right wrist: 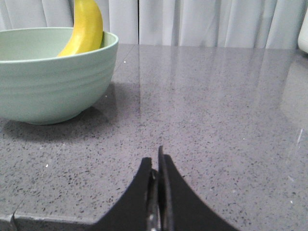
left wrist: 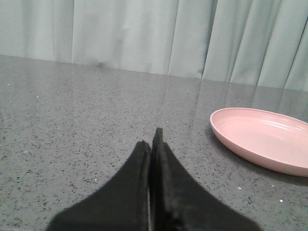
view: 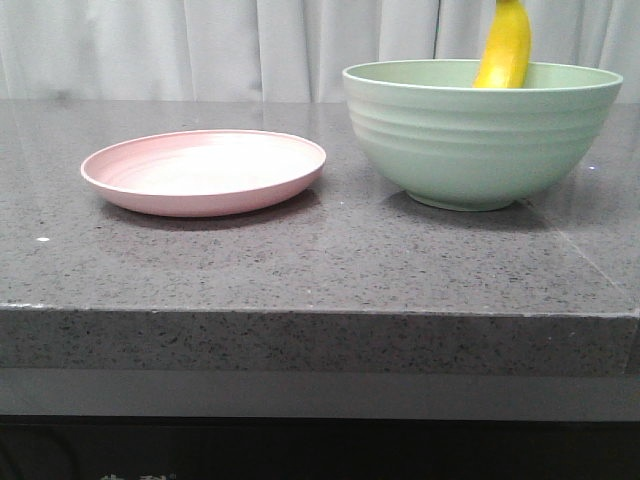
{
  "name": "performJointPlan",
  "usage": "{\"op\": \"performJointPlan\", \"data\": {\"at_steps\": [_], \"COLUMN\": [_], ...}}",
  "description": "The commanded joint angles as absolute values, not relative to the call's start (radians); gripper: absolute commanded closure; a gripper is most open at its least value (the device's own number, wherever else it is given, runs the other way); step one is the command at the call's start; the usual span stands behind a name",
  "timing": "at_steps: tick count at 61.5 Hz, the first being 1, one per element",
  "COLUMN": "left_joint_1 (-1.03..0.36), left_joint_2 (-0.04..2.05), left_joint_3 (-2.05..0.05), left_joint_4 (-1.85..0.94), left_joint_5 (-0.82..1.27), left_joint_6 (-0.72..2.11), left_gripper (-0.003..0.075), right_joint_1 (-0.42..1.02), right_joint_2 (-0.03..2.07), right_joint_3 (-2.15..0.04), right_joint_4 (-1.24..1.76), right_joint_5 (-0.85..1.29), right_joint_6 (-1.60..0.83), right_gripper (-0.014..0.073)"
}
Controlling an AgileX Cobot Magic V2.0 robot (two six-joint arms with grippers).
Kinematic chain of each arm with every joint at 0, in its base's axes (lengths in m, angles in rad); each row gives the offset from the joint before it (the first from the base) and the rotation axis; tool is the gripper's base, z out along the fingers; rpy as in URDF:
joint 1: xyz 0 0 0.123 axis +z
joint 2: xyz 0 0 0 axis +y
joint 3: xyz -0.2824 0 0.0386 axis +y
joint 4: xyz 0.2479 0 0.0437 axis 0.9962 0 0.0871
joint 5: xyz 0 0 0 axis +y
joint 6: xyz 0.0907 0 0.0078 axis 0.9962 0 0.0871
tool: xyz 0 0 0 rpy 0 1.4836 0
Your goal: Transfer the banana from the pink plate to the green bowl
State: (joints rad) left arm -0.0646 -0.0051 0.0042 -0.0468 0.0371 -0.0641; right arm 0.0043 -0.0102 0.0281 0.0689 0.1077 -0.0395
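Observation:
The yellow banana (view: pixel 505 47) stands nearly upright inside the green bowl (view: pixel 480 140), leaning on the bowl's far rim; its lower end is hidden by the bowl wall. The right wrist view shows the same banana (right wrist: pixel 85 28) in the bowl (right wrist: pixel 53 82). The pink plate (view: pixel 205 170) lies bare to the bowl's left. My left gripper (left wrist: pixel 150 139) is shut with nothing in it, low over the table beside the plate (left wrist: pixel 262 139). My right gripper (right wrist: pixel 156 161) is shut and holds nothing, apart from the bowl. Neither gripper shows in the front view.
A grey speckled stone table (view: pixel 320 260) carries both dishes, with its front edge (view: pixel 320 312) close to the camera. A pale curtain (view: pixel 250 45) hangs behind. A seam in the tabletop (view: pixel 590 265) runs right of the bowl. A white object (right wrist: pixel 303 33) shows at the far edge of the right wrist view.

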Motion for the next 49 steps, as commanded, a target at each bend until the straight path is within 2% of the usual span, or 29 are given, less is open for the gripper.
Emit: {"op": "performJointPlan", "data": {"at_steps": [1, 49], "left_joint_1": [-0.070, -0.070], "left_joint_2": [-0.030, -0.030], "left_joint_3": [0.007, 0.007], "left_joint_4": [-0.046, -0.046], "left_joint_5": [-0.046, -0.046], "left_joint_6": [-0.063, -0.063], "left_gripper": [0.0738, 0.0738], "right_joint_1": [-0.002, -0.002], "right_joint_2": [-0.034, -0.034], "right_joint_3": [0.023, 0.023], "right_joint_4": [0.056, -0.010], "right_joint_5": [0.006, -0.041], "right_joint_6": [-0.041, 0.076], "right_gripper": [0.0662, 0.0662]}}
